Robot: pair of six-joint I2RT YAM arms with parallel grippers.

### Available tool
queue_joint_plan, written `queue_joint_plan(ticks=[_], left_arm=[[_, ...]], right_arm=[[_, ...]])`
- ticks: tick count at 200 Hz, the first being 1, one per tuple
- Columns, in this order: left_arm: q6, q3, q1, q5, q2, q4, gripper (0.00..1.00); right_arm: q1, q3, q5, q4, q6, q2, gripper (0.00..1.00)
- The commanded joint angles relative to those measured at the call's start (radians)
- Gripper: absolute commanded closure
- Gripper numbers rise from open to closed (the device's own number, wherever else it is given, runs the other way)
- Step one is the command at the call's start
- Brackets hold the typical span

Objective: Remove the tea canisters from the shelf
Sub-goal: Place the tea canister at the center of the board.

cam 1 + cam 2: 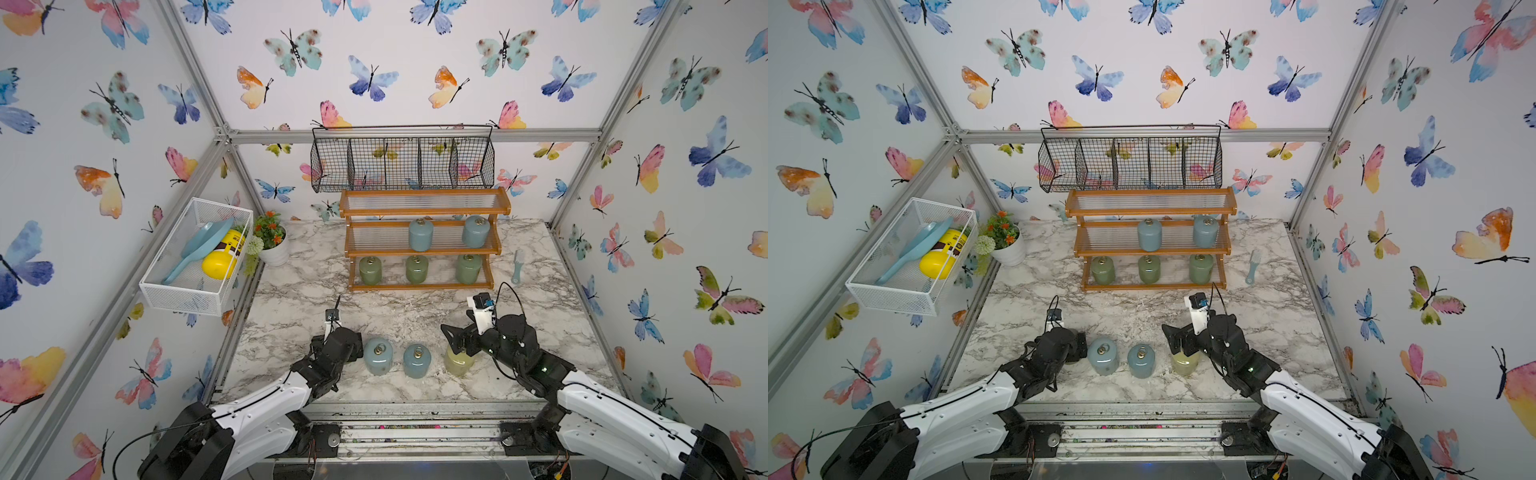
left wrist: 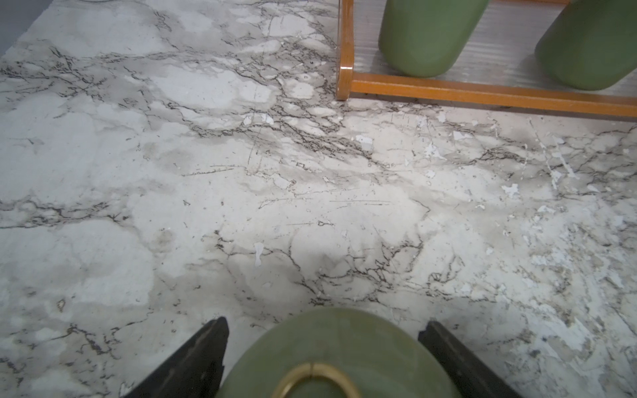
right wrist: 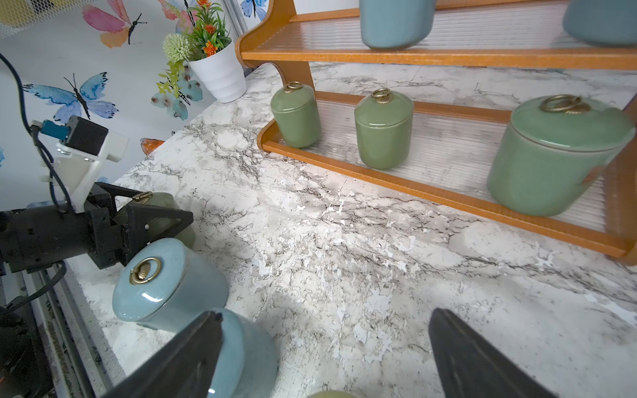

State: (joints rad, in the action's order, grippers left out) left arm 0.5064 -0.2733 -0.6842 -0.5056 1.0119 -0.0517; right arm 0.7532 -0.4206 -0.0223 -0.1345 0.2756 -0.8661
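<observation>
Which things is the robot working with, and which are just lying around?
For the job: shelf; three green canisters and two blue canisters on it; four more canisters on the table.
Just lying about: black basket, white basket, yellow bottle, flower pot, brush.

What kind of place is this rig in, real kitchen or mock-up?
Probably a staged robot cell: aluminium frame holding butterfly-wallpaper panels, marble-print tabletop, pantry-style shelf of tea canisters.

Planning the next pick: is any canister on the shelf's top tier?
No: the top tier of the shelf holds nothing; its canisters stand on lower tiers.
</observation>
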Motion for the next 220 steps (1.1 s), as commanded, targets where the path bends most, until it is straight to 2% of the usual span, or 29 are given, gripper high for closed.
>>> queue_joint_plan(ticks=[1,147,191,220], left_arm=[[0.016,-0.02,-0.009,-0.026,-0.013,0.001,0.08],[0.03,-0.091,-0.027,-0.021,-0.062,0.108,0.07],[0.008,-0.237,-0.023,-0.012,-0.038,0.274,0.14],[-0.016,-0.362,0.038,0.108,0.007,0.415,0.15]], right_arm=[[-0.003,-0.004,0.007,-0.005,-0.01,-0.002,0.0],[-0.003,0.005,0.009,-0.01,-0.006,-0.006,0.0],[-0.003,0.0,0.005,-0.001,-0.008,-0.002,0.0],[-0.003,-0.001,0.008,0.001,-0.009,0.001,0.0]])
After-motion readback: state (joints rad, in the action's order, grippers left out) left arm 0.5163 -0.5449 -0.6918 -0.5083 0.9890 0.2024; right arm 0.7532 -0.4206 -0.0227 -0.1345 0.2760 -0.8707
